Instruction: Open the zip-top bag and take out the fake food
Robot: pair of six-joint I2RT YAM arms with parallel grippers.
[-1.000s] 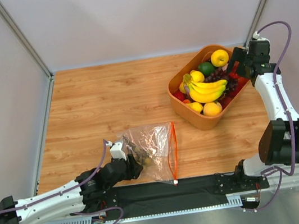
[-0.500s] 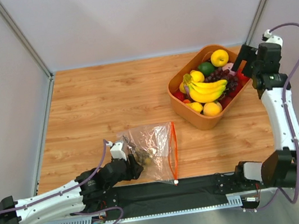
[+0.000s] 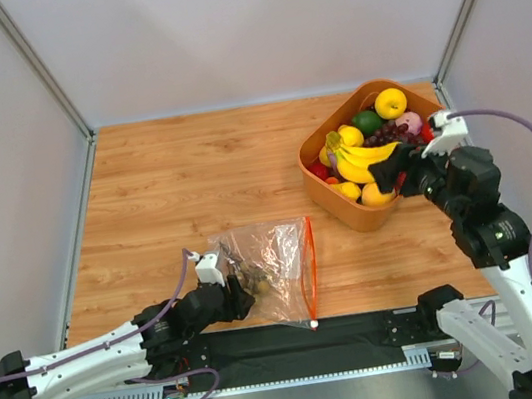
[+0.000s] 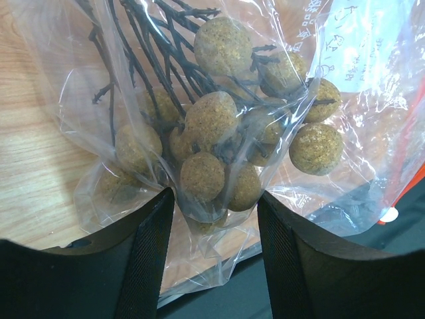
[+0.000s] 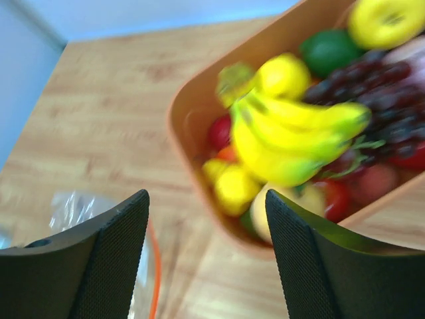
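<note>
Top external: L end effector clamps zip-top bag edge; R end effector apart over rim of bin.

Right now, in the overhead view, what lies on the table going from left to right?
Left arm → bag → orange fruit bin.

One bag, one bin, one banana bunch
</note>
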